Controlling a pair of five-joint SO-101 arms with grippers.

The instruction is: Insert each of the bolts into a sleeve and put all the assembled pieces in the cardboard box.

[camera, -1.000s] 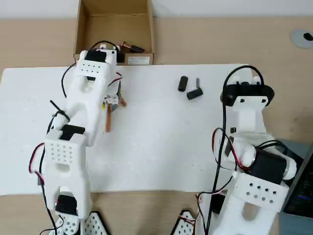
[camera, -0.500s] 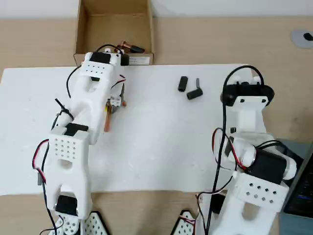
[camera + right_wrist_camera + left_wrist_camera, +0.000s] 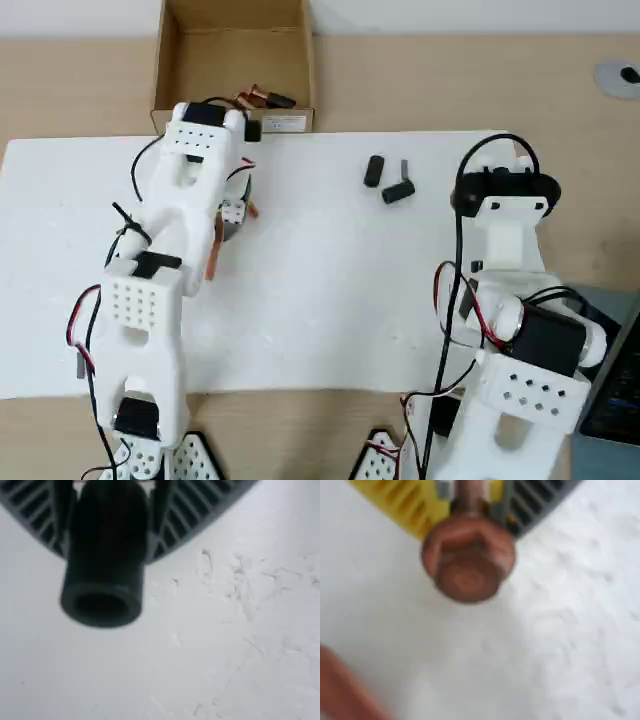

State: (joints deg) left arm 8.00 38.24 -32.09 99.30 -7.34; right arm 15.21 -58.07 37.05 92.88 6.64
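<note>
My left gripper (image 3: pixel 470 495) is shut on a copper bolt (image 3: pixel 468 562), whose head faces the wrist camera just above the white foam. In the high view this gripper (image 3: pixel 235 212) hangs under the left arm's wrist, a little in front of the cardboard box (image 3: pixel 170 60). Another copper bolt (image 3: pixel 213 250) lies on the foam beside the arm. My right gripper (image 3: pixel 107 510) is shut on a black sleeve (image 3: pixel 102 580), open end towards the camera. Two black sleeves (image 3: pixel 373 170) (image 3: pixel 398 191) lie on the foam mid-right. Copper and black pieces (image 3: pixel 265 97) rest in the box's near corner.
A white foam mat (image 3: pixel 330 300) covers the wooden table. A small dark pin (image 3: pixel 405 167) lies by the loose sleeves. The right arm's wrist (image 3: pixel 505 190) hangs over the mat's right edge. A grey disc (image 3: pixel 620 78) sits at the far right.
The left arm has shifted slightly, taking its bolt a little away from the box. The right arm has kept still.
</note>
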